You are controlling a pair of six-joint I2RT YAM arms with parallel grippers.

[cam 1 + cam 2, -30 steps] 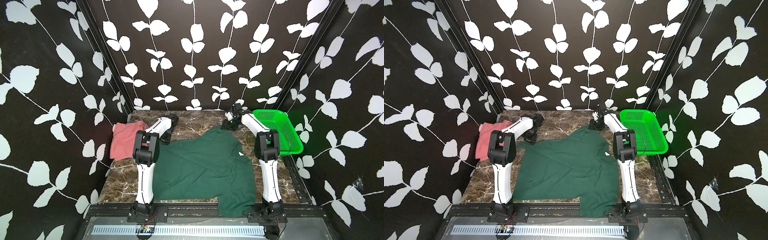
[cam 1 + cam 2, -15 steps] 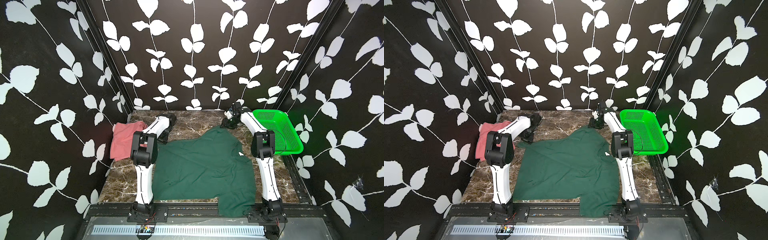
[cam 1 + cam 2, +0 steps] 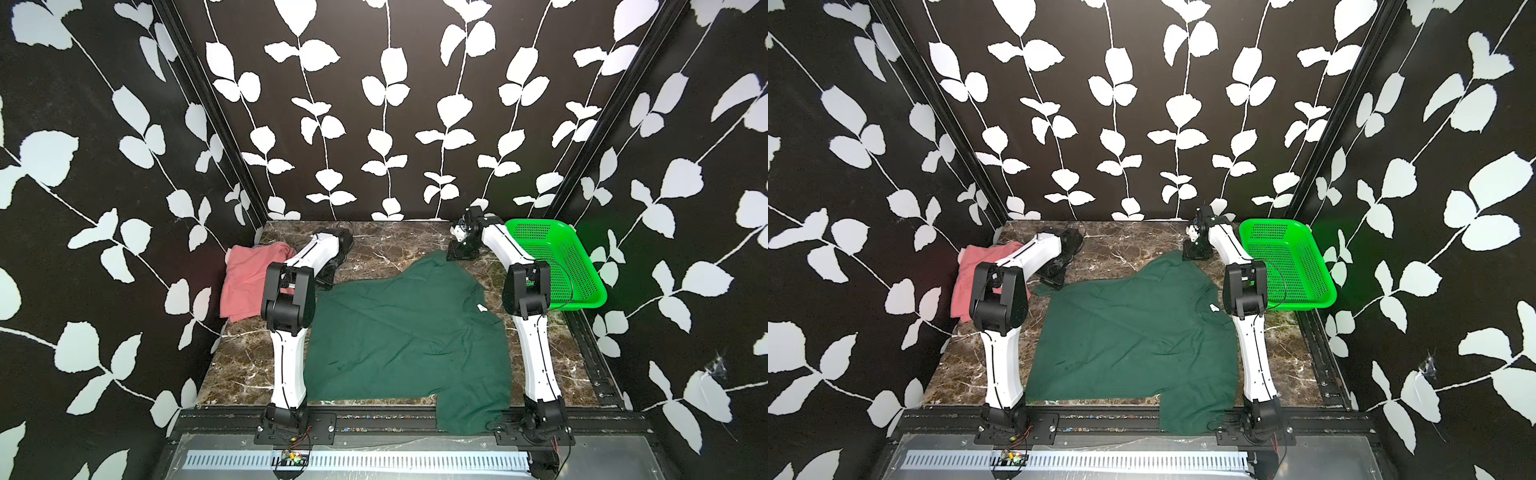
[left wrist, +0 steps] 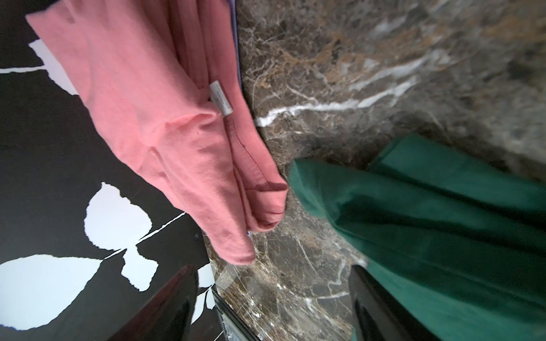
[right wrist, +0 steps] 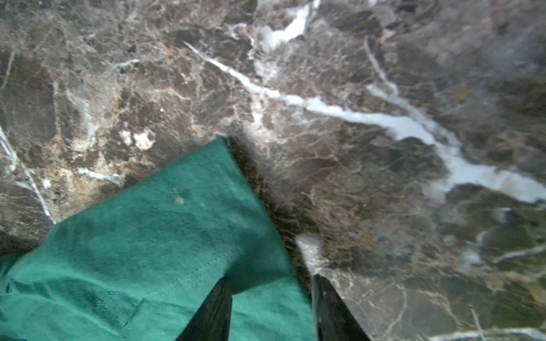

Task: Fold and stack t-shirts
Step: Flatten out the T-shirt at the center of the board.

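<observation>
While the dark green t-shirt [image 3: 407, 332] lies spread on the worktop [image 3: 245, 357], the right tool [image 5: 270, 279] stands half apart astride its far corner; the left tool [image 4: 270, 271] gapes wide over bare worktop between that shirt and the folded salmon-pink t-shirt [image 3: 245, 278] at the left edge.

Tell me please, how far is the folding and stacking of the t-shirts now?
Done: the pink t-shirt looks folded, at the left. In hand: the green t-shirt lies spread, unfolded, one part hanging off the table; the right pincer, open, straddles its far corner, and the left pincer is open beside another corner. Left: folding the green one and stacking it.
</observation>
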